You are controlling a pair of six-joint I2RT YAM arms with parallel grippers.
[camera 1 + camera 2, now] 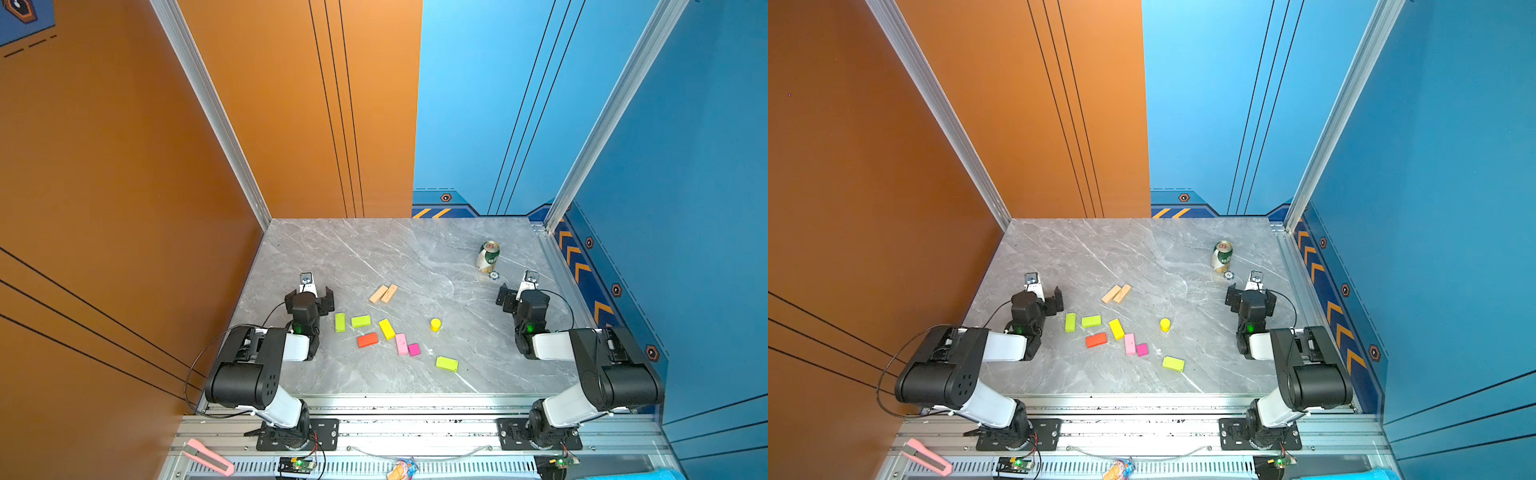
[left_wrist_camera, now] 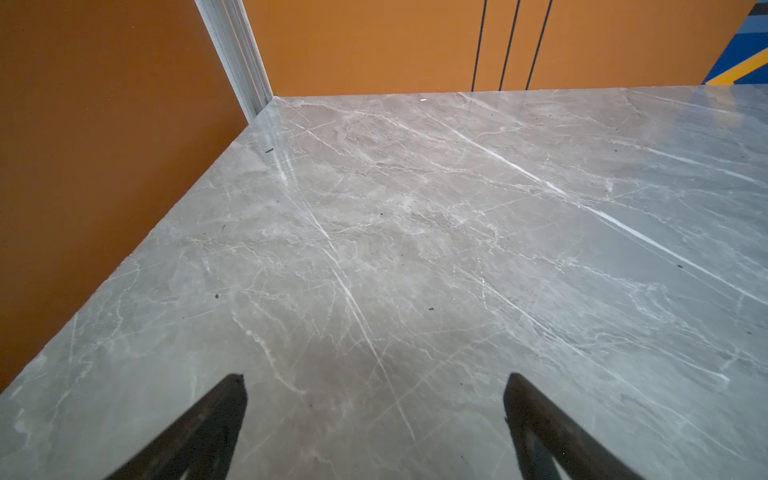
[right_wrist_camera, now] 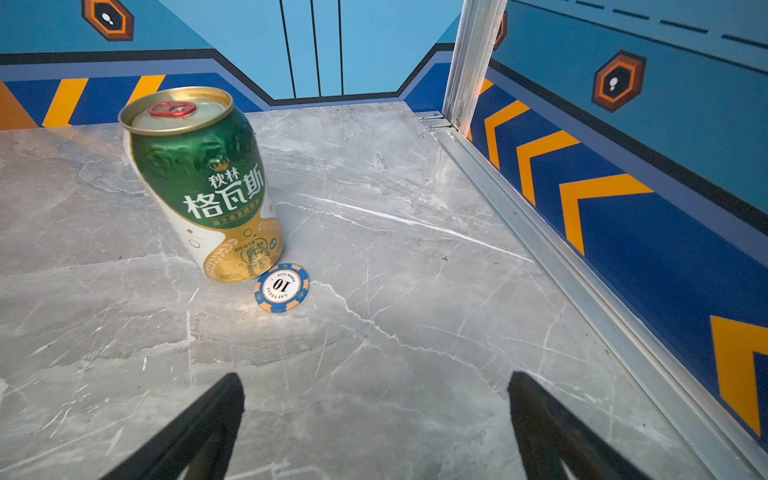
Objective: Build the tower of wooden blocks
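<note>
We list what stands in both top views, largest first.

Tabletop [image 1: 374, 249]: grey veined marble.

Left end effector [image 1: 309, 293]: above the tabletop near its left edge. Its fingers are spread wide, and the left wrist view shows only bare marble between them.

Right end effector [image 1: 1252, 291]: near the right edge, equally wide and empty, facing the can.

Pink utility knife [image 1: 208, 457]: off the tabletop, on the metal frame beyond its near left corner.

Green-white drink can [image 1: 488, 256]: upright in the far right quarter.

Wood blocks: we count ten, each lying singly on the tabletop, mostly in its near half.
- lime-green slab [image 1: 340, 322] and lime-green slab [image 1: 360, 321], nearest the left end effector
- a third lime-green slab [image 1: 446, 363], toward the near edge and apart from the rest
- yellow rectangle [image 1: 387, 328], red-orange rectangle [image 1: 367, 340] and pink rectangle [image 1: 401, 344], clustered centrally
- tan bar [image 1: 378, 294] and tan bar [image 1: 389, 293], touching side by side, farthest from the near edge
- yellow cylinder [image 1: 435, 324], upright, alone to the right of the cluster
- magenta cube [image 1: 414, 349], just beside the pink rectangle

Poker chip [image 3: 282, 287]: blue, flat, at the foot of the can.
</note>
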